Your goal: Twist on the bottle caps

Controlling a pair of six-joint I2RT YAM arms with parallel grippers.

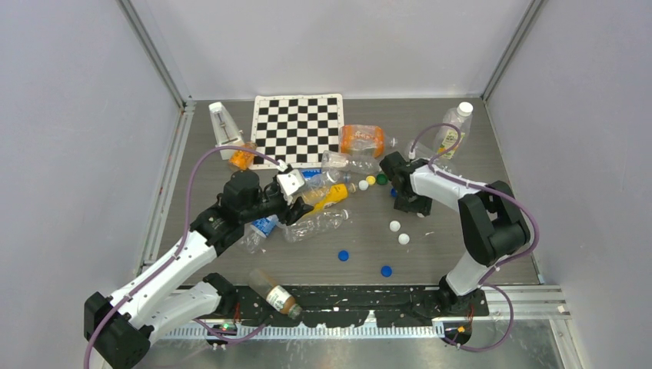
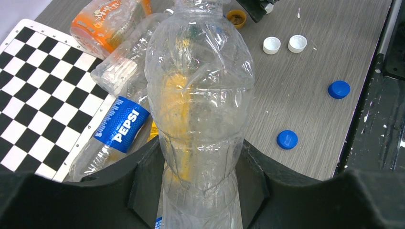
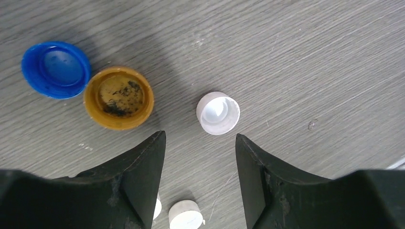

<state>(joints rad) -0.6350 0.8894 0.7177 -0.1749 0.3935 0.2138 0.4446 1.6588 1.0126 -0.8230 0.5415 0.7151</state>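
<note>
My left gripper [image 2: 200,179] is shut on the lower body of a clear crumpled bottle [image 2: 200,95], which points away from the wrist. In the top view the left gripper [image 1: 300,209] holds this bottle [image 1: 321,223] high over the table's middle. My right gripper [image 3: 199,136] is open and points down at the table. A white cap [image 3: 218,112] lies open side up just beyond its fingertips. Left of it lie an orange cap [image 3: 119,97] and a blue cap [image 3: 56,69]. Another white cap [image 3: 185,214] lies between the jaws nearer the wrist. In the top view the right gripper [image 1: 405,201] hangs right of centre.
Two white caps [image 1: 394,226] and two blue caps [image 1: 343,255] lie loose in front. Yellow [image 1: 370,181] and green [image 1: 381,179] caps sit by a pile of bottles, among them a Pepsi bottle [image 2: 119,124]. A checkerboard [image 1: 298,127] lies at the back. A brown bottle [image 1: 274,292] rests near the bases.
</note>
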